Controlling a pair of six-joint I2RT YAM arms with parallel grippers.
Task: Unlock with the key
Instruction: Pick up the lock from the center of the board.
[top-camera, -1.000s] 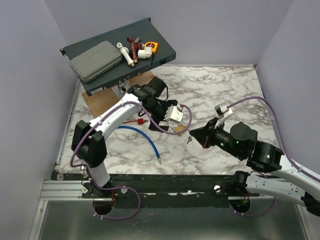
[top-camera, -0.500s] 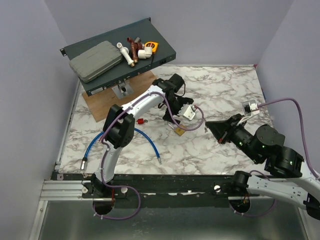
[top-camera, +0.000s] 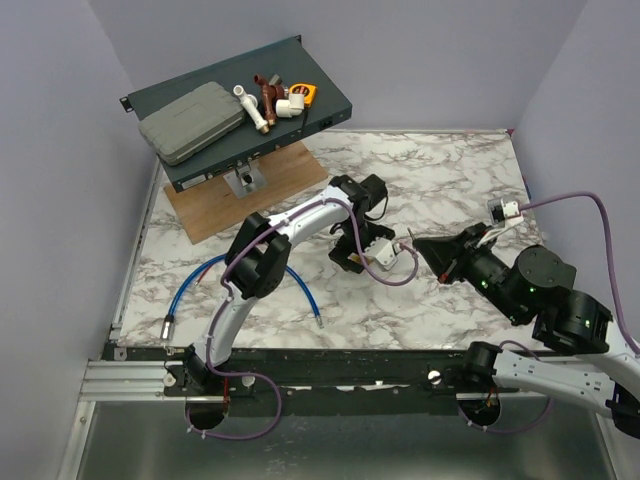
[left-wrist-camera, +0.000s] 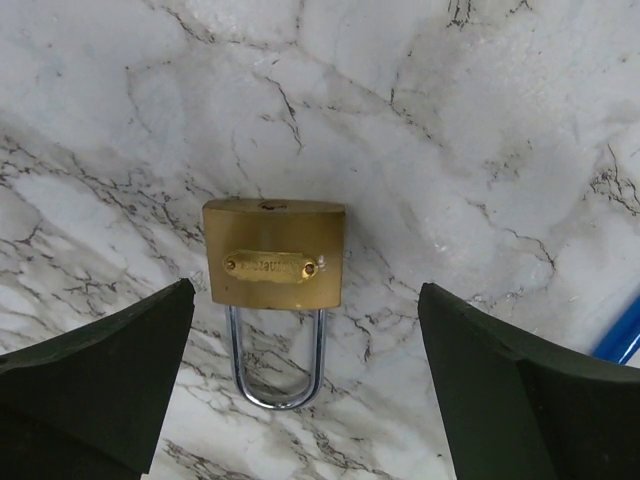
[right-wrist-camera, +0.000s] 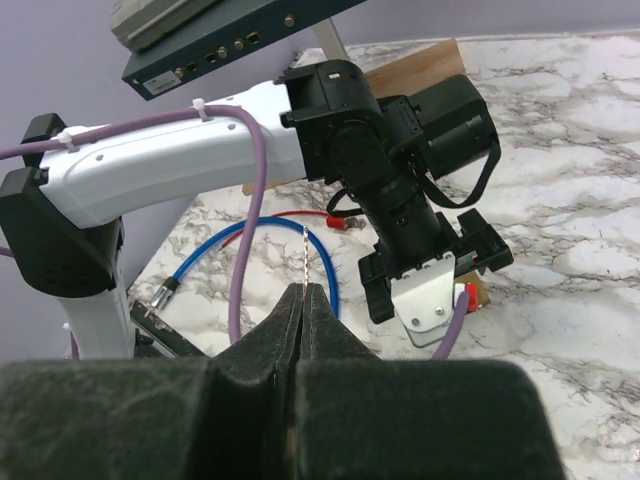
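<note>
The brass padlock (left-wrist-camera: 273, 252) lies flat on the marble with its silver shackle (left-wrist-camera: 273, 372) closed and pointing away from the wrist camera. My left gripper (left-wrist-camera: 305, 320) hangs over it, open, with one jaw on each side and neither touching. In the top view the left gripper (top-camera: 352, 260) hides the padlock. My right gripper (right-wrist-camera: 304, 292) is shut on the key (right-wrist-camera: 304, 255), a thin silver blade seen edge-on that sticks out past the fingertips. It is held above the table, to the right of the left gripper (top-camera: 418, 244). A brass corner of the padlock (right-wrist-camera: 479, 293) shows in the right wrist view.
A dark rack unit (top-camera: 240, 110) carrying a grey case and pipe fittings stands at the back left, over a wooden board (top-camera: 270, 185). A blue cable (top-camera: 300, 283) loops on the marble left of the padlock. A red wire (right-wrist-camera: 300, 214) lies beside it.
My right gripper has risen a little and drawn back to the right with the key. My left gripper has swung right and forward and now sits over the padlock.
</note>
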